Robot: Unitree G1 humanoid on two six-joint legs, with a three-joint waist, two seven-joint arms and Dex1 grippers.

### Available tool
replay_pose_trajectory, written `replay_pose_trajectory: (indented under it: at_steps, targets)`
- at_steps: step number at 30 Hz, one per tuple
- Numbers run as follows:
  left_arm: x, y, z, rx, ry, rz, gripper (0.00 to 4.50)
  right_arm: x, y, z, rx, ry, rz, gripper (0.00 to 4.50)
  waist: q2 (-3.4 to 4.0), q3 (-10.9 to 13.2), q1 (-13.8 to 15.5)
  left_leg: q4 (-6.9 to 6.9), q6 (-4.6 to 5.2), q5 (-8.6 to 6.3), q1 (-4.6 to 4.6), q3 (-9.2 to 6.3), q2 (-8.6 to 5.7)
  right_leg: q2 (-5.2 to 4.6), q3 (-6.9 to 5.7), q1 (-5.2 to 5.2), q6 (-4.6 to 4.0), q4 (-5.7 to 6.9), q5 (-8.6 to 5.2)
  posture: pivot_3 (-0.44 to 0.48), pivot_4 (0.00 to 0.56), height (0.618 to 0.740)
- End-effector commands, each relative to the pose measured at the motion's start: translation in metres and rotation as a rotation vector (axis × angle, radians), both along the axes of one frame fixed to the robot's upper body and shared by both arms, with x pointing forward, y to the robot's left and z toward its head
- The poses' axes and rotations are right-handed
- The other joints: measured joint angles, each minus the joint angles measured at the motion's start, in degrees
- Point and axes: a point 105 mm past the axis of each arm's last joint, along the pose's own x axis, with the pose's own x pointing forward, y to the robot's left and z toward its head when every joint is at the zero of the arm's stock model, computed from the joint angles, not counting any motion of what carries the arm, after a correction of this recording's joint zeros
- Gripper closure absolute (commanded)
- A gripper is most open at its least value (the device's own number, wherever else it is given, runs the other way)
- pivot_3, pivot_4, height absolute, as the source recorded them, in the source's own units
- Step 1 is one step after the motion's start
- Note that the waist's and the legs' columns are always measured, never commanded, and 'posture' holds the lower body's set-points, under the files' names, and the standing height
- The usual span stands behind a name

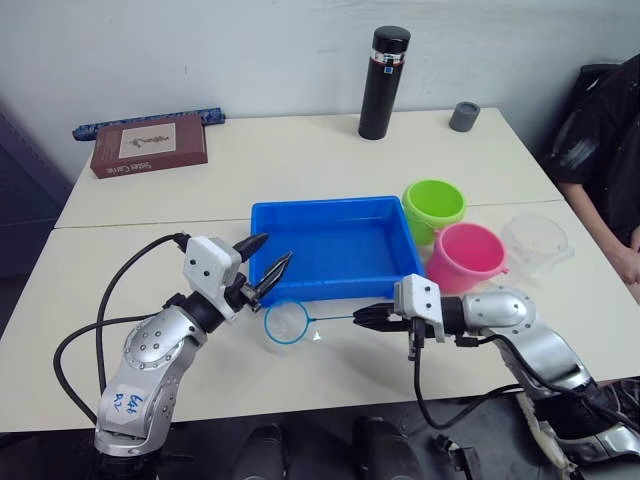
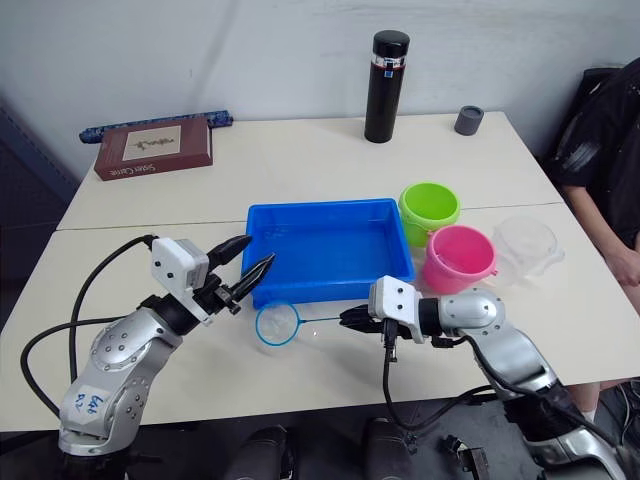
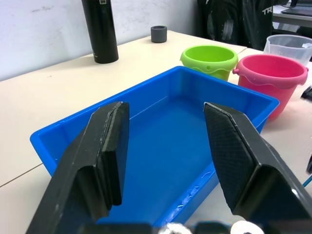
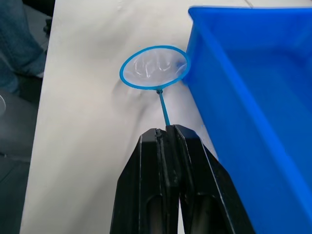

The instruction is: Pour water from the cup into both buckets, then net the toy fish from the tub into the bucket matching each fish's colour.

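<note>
Arms reach in low over the near part of the table, one from each side. The right gripper lies nearly level, pointing toward the robot's left, its two fingers clenched on the thin handle of a small blue net, whose hoop is held above the table just in front of the tub's near rim. The left gripper is angled up toward the tub, fingers spread and grasping nothing, its tips at the tub's near left corner. Both buckets stand touching at the tub's right side, the green bucket behind the pink bucket, with the cup just right of the pink one. The right wrist view shows the net hoop touching the tub wall and the pinch on the handle; the left wrist view shows a film of water on the tub floor. A black flask, a small grey cup and a book stand along the table's far side.
</note>
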Motion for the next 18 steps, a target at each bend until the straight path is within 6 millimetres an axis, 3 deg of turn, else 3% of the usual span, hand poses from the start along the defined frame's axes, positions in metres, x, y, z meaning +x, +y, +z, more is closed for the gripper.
replay_pose_trajectory:
  at_steps: [1, 5, 8, 14, 15, 18]
  targets:
    - [-0.004, -0.003, 0.011, -0.003, -0.049, -0.004, 1.83, -0.002, 0.001, -0.001, -0.003, -0.019, 0.034, 4.50, 0.00, 0.00, 0.01, 0.00, 0.00, 0.00, 0.00, 0.00, 0.00, 0.00, 0.00, 0.00, 0.00, 0.00, 0.00, 0.000, 0.150, 0.740]
    - [-0.004, -0.003, 0.011, -0.004, -0.049, -0.001, 1.83, -0.003, 0.002, -0.007, -0.009, -0.010, 0.042, 4.50, 0.00, 0.00, -0.05, 0.01, 0.00, 0.00, 0.00, 0.00, 0.00, -0.01, 0.00, 0.00, 0.00, 0.01, 0.00, 0.000, 0.150, 0.740]
    - [-0.004, -0.004, 0.011, -0.006, -0.048, -0.004, 1.77, -0.003, 0.002, -0.009, -0.011, -0.008, 0.043, 3.41, 0.00, 0.00, -0.05, 0.00, -0.01, 0.00, 0.02, 0.00, 0.01, 0.00, 0.00, 0.00, 0.00, 0.04, 0.00, 0.000, 0.150, 0.740]
    - [-0.004, -0.004, 0.010, -0.008, -0.047, -0.006, 1.77, -0.004, 0.003, -0.006, -0.019, -0.029, 0.046, 0.37, 0.00, 0.00, -0.02, 0.01, -0.02, 0.00, 0.02, 0.01, 0.00, -0.01, 0.00, 0.00, 0.00, 0.05, 0.00, 0.000, 0.150, 0.740]
    - [-0.004, -0.005, 0.010, -0.008, -0.046, -0.006, 1.77, -0.003, 0.002, -0.003, -0.016, -0.035, 0.039, 0.05, 0.00, 0.00, -0.04, 0.01, -0.02, 0.00, 0.02, 0.01, 0.00, -0.01, 0.00, 0.00, 0.00, 0.05, 0.00, 0.000, 0.150, 0.740]
    - [-0.003, -0.005, 0.009, -0.009, -0.044, -0.007, 1.77, 0.000, 0.000, 0.003, -0.007, -0.046, 0.023, 0.05, 0.00, 0.00, -0.03, 0.01, -0.02, 0.00, 0.03, 0.01, 0.01, -0.01, 0.00, 0.00, 0.00, 0.05, 0.00, 0.000, 0.150, 0.740]
